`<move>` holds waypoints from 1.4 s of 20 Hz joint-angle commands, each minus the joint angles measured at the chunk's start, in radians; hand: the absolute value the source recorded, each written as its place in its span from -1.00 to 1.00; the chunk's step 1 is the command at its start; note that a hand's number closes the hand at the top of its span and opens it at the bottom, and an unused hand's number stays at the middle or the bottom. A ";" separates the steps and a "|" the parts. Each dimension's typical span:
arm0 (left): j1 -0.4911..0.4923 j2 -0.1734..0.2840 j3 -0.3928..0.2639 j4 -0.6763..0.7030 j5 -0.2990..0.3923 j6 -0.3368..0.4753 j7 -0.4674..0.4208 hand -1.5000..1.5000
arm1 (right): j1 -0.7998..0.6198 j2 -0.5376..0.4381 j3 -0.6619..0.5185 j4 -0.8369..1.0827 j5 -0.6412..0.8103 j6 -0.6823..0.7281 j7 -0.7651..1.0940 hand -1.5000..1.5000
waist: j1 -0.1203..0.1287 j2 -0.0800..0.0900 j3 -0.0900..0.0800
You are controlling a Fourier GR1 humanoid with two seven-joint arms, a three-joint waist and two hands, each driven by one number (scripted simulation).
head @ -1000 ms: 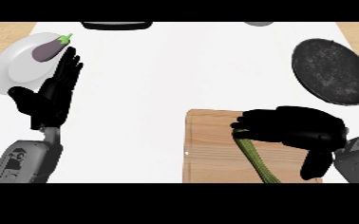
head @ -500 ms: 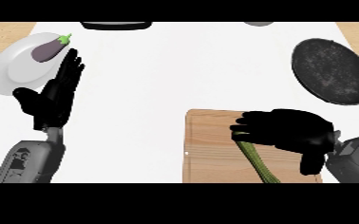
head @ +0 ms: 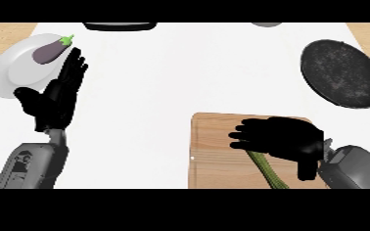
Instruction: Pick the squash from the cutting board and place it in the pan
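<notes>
A long green squash point(head: 266, 170) lies on the wooden cutting board point(head: 217, 151) at the lower right. Its upper end is hidden under my right hand point(head: 282, 138). That hand hovers low over the board with its fingers spread and slightly bent towards the left and its thumb pointing down beside the squash; I see no grip closed on it. The dark round pan point(head: 338, 73) sits at the right edge, beyond the board. My left hand point(head: 56, 95) rests open at the left, fingers up.
A white plate point(head: 18, 71) with a purple eggplant point(head: 52, 51) lies at the far left, just beyond the left fingertips. A dark vessel point(head: 119, 26) and a grey one point(head: 267, 24) sit at the counter's back edge.
My right hand has shifted left and a little down over the squash's upper end. The squash and the left hand have stayed in place.
</notes>
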 commanded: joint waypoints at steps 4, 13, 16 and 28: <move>0.047 0.027 0.056 -0.034 0.023 -0.073 -0.006 0.00 | 0.004 0.059 0.006 0.131 0.141 -0.059 -0.079 -1.00 | 0.003 0.000 0.000; 0.028 -0.035 0.047 -0.023 -0.042 -0.029 0.011 0.00 | 0.091 0.095 0.044 0.090 0.243 -0.016 -0.079 -1.00 | -0.004 -0.001 0.000; -0.014 -0.044 0.043 -0.006 -0.050 -0.018 0.029 0.00 | 0.023 0.084 0.068 0.152 0.240 -0.076 -0.207 1.00 | -0.001 0.001 0.000; 0.048 -0.047 0.055 -0.061 -0.052 -0.035 0.020 0.00 | 0.120 0.295 -0.156 0.235 0.213 -0.026 0.251 1.00 | -0.043 -0.004 -0.002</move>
